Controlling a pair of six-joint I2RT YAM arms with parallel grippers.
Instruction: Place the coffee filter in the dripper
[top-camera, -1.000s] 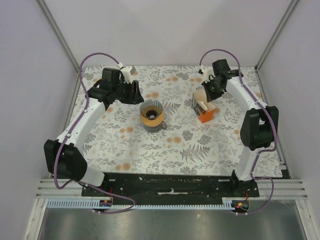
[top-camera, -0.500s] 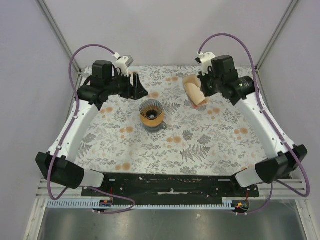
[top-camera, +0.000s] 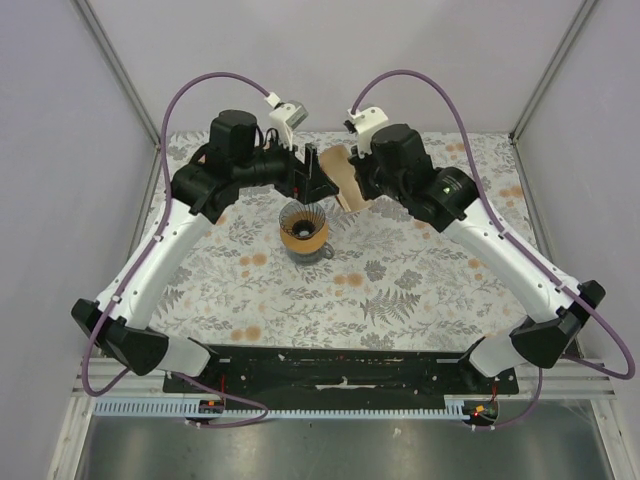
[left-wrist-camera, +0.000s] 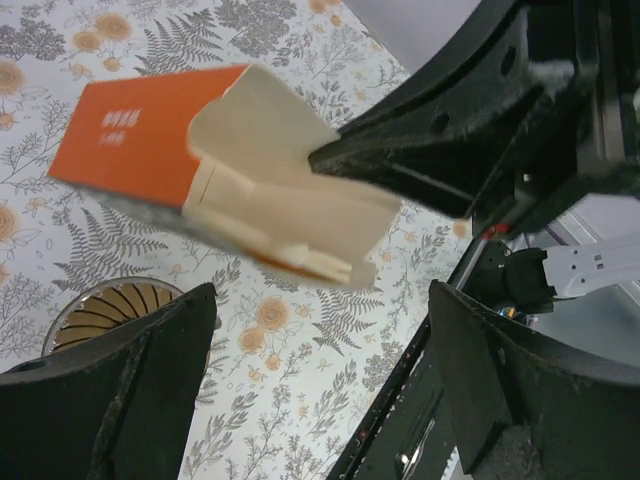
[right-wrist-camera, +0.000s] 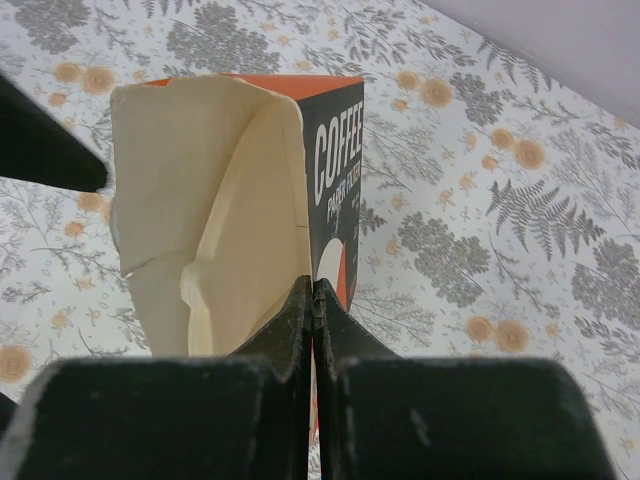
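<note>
1. Dripper (top-camera: 303, 229): stands upright on the floral table (top-camera: 430, 290), nearer the arm bases than either gripper. The dark ribbed cone faces up.

2. Left gripper (top-camera: 316, 178): positioned just beyond the dripper and above table level. The fingers (left-wrist-camera: 150, 390) are spread wide apart and grasp nothing. The packet (left-wrist-camera: 150, 140) lies ahead of the gap between them, not touching either finger.

3. Right gripper (top-camera: 350, 190): positioned opposite the left gripper. The fingers (right-wrist-camera: 290, 330) are pressed together on a thin wall of the orange-and-tan packet, holding it clear of the table, tilted.

4. Coffee filter: cannot be told apart. Only cream paper shows at the packet's open mouth.

5. View differences:
- The right wrist view alone shows the lettering "COFFEE" on the packet's dark side panel (right-wrist-camera: 335, 180) and the pinch line.
- The left wrist view shows the packet's orange face, its open flaps, and part of the dripper rim (left-wrist-camera: 95, 310) below it.
- The top view alone shows both arms converging.
</note>
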